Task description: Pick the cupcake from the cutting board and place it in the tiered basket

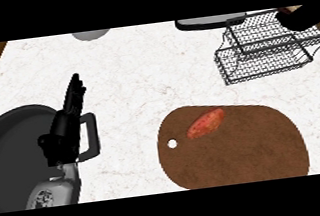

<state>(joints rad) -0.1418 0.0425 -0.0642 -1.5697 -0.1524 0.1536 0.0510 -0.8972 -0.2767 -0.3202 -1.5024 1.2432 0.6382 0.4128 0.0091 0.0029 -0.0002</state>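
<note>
Marble counter (151, 71): orange-red oblong item (206, 123) on cutting board (251, 154)

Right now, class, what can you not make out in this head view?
Right hand, by the tiered basket: cut by the right edge; contents unclear.
Cupcake: not identifiable; only a reddish item shows on the cutting board.
Grey object: cut by the top edge.
</note>
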